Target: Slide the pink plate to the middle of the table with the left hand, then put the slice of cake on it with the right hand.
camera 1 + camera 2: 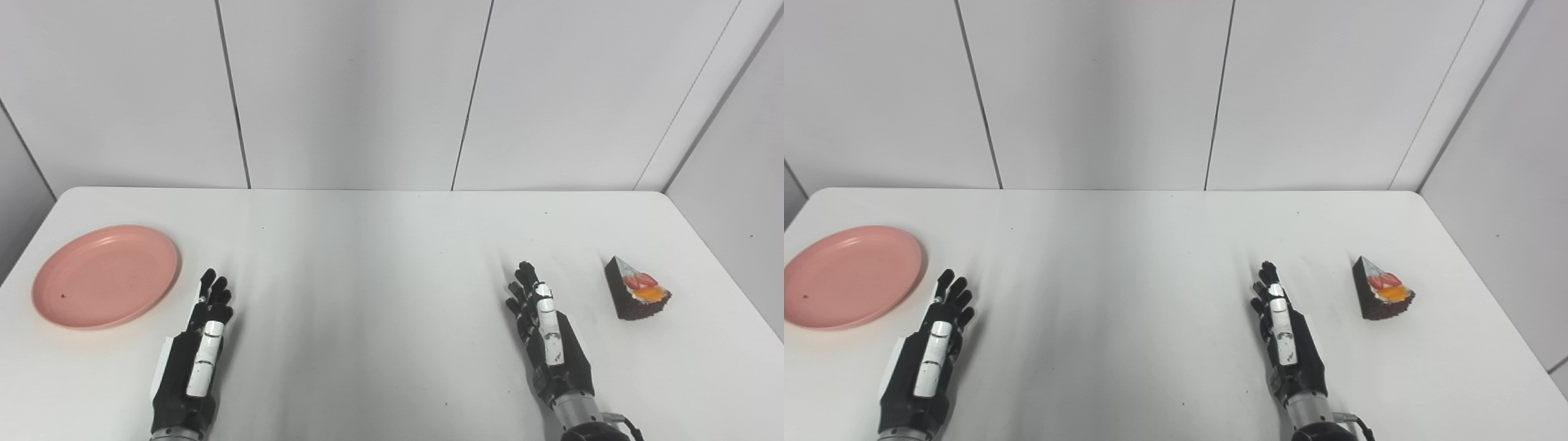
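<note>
A pink plate lies flat and empty at the left side of the white table. A dark chocolate cake slice topped with strawberry and orange fruit sits at the right side. My left hand rests low over the table just right of the plate, fingers stretched forward, open and empty. My right hand rests low over the table left of the cake, fingers stretched forward, open and empty. Neither hand touches its object.
White wall panels stand behind the table's far edge. A side wall runs close along the table's right edge. The wide stretch of table between my two hands holds nothing.
</note>
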{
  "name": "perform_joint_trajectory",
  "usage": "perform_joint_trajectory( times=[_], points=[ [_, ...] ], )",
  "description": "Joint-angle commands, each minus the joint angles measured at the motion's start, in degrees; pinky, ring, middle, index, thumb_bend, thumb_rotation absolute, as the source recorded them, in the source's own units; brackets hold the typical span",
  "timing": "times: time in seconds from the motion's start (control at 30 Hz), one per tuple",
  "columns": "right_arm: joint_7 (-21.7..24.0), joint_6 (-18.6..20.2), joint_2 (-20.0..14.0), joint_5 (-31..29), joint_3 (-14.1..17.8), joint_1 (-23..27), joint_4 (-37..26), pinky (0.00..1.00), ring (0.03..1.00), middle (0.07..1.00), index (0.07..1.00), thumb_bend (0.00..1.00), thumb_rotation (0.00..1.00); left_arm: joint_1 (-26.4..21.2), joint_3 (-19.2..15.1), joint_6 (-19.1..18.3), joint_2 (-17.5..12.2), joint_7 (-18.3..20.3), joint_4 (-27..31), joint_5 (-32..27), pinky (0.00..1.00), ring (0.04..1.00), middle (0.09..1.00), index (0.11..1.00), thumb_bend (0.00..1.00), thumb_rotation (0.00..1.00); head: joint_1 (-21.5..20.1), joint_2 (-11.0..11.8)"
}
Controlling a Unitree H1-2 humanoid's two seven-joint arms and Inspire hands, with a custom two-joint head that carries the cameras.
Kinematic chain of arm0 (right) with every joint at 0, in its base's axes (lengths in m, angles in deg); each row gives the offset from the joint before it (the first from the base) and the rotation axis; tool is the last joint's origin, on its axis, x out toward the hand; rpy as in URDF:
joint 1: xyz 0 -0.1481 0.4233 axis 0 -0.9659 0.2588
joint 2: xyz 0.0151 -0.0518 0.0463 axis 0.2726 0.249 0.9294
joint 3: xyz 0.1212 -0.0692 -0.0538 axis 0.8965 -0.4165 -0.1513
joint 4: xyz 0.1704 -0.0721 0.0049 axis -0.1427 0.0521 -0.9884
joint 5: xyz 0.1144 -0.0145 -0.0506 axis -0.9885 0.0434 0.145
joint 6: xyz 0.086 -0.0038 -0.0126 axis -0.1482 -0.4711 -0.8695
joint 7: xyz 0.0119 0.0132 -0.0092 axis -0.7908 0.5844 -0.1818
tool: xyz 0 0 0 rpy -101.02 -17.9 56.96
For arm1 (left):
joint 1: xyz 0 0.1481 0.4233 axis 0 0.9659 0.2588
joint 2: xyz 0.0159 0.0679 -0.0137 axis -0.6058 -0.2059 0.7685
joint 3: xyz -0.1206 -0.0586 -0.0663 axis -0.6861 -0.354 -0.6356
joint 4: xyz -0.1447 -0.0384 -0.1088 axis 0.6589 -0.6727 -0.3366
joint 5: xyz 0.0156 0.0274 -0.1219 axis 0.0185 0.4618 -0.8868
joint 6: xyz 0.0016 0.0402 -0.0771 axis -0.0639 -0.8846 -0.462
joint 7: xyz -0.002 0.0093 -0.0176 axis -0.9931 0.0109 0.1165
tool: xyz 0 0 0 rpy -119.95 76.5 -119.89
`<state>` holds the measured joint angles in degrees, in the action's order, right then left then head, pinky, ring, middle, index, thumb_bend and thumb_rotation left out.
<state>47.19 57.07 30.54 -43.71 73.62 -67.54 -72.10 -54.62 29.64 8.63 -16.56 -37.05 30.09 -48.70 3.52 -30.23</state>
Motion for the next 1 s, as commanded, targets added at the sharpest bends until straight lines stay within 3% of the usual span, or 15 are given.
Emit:
perform_joint_trajectory(
  times=[0.0,0.23,0.33,0.6,0.97],
  points=[
    [0.49,0.65,0.00,-0.19,0.59,-0.03,-1.53,1.00,0.989,1.000,0.968,0.79,0.97,-0.72,0.03,2.55,-0.13,-0.19,1.39,0.57,1.00,1.000,1.000,1.000,0.74,0.88,0.06,-0.07],
    [1.38,-0.78,0.22,-1.27,1.05,-0.15,-1.25,1.00,0.996,1.000,0.969,0.79,0.96,-0.89,0.17,1.82,-0.19,-0.40,1.86,0.77,1.00,1.000,1.000,1.000,0.75,0.89,1.16,-0.35],
    [1.96,-1.72,0.07,-1.74,1.37,-0.15,-0.76,1.00,0.992,1.000,0.968,0.83,0.93,-1.02,0.25,2.29,-0.08,-0.43,1.44,0.83,1.00,1.000,1.000,1.000,0.74,0.88,1.63,-0.38],
    [3.26,-1.38,0.00,-2.18,1.53,-0.45,-1.27,1.00,0.979,1.000,0.964,0.81,0.94,-1.16,0.01,2.82,0.12,-0.81,1.48,0.66,1.00,1.000,1.000,1.000,0.72,0.88,1.67,-0.53],
    [4.02,-1.55,-0.07,-2.26,1.88,-0.34,-0.77,1.00,0.983,0.999,0.959,0.85,0.91,-1.31,0.22,2.15,0.04,-1.41,1.53,0.92,1.00,1.000,1.000,1.000,0.74,0.90,2.35,-0.33]
  ],
)
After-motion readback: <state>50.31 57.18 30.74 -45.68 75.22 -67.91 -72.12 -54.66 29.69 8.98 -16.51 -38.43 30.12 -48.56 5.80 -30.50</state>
